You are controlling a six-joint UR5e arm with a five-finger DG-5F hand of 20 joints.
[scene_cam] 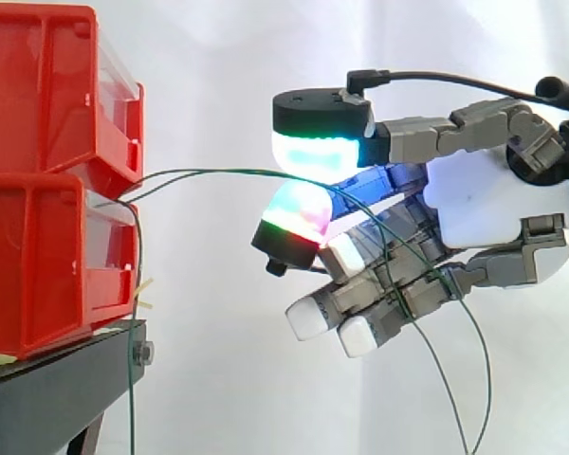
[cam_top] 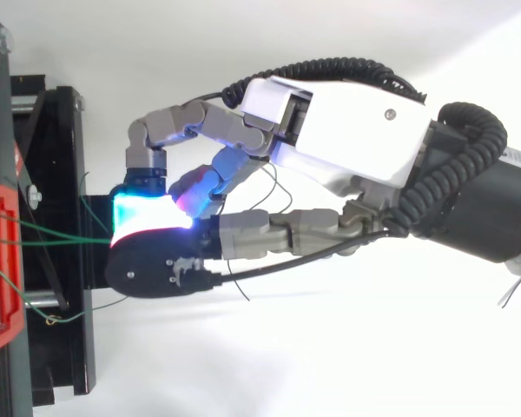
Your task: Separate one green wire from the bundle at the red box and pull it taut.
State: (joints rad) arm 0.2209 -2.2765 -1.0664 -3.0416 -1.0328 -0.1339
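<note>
Pinching one green wire (scene_cam: 218, 172) between fingertips (scene_cam: 313, 152) of the hand (scene_cam: 474, 204), I hold it off the red box (scene_cam: 47, 256) for tensioning.

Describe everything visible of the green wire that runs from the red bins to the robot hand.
The green wire is thin and looks plastic-coated. It leaves the gap between the two stacked red bins, spans the open space in a shallow arch, and passes between two glowing fingertips of the hand, which appear to pinch it. Beyond them it runs down across the hand and hangs in a slack loop.
</note>
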